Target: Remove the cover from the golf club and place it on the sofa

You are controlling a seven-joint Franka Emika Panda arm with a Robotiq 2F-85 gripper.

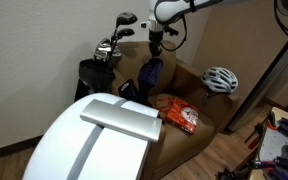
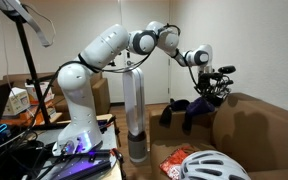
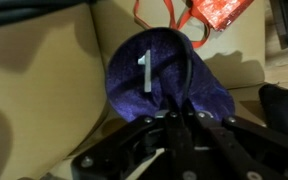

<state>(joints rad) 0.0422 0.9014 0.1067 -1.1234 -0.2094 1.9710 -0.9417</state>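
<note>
My gripper [image 1: 155,42] is shut on the top of the dark navy cover [image 1: 151,72], which hangs limp from it over the sofa's [image 1: 206,103] arm and seat edge. In the wrist view the cover [image 3: 156,72] looks purple-blue with a white "1" on it, pinched between my fingers [image 3: 170,116], with the tan sofa [image 3: 44,70] below. In an exterior view the cover [image 2: 195,108] dangles under my gripper [image 2: 206,68] over the sofa [image 2: 259,125]. The golf club's dark head [image 1: 126,18] stands bare, just beside my gripper.
A black golf bag [image 1: 94,72] with silver irons [image 1: 107,45] stands beside the sofa. A white helmet [image 1: 220,79] sits on the sofa's far arm; an orange packet [image 1: 180,118] lies on the seat. A white rounded object fills the foreground.
</note>
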